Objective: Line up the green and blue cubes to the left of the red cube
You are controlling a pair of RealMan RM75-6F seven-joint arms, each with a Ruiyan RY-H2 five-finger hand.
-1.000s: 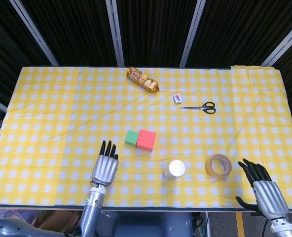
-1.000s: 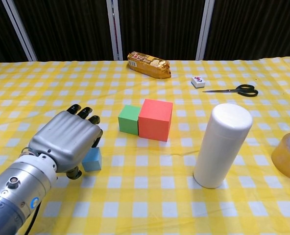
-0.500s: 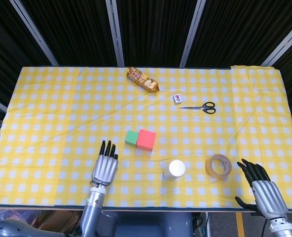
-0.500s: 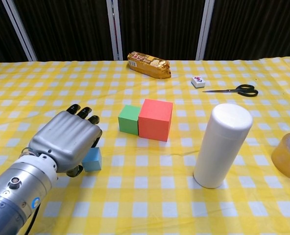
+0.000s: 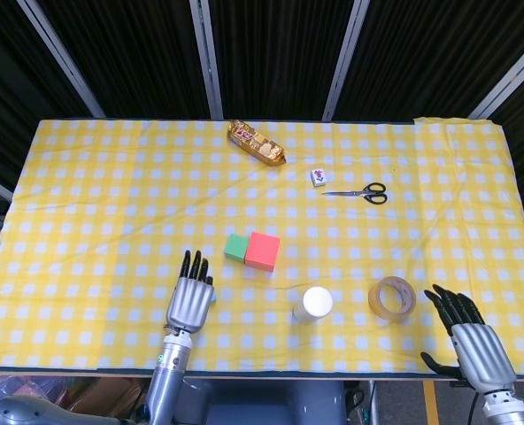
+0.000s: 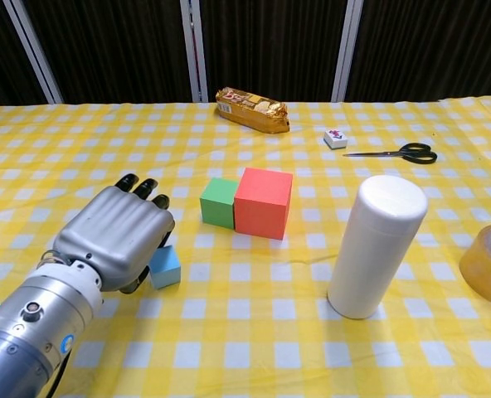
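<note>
Two cubes touching mid-worktop, green cube [image 6: 221,201] left of red cube [image 6: 263,202], I am nudging blue cube [image 6: 166,267] with left robot hand [image 6: 114,240], right robot hand [image 5: 473,339] resting open.

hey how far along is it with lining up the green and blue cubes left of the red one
Partly done. The green cube already sits against the left side of the red cube. In hand: the left hand is over the blue cube, which lies nearer the table's front edge; whether it grips the cube is hidden. Left: placing blue beside green.
</note>
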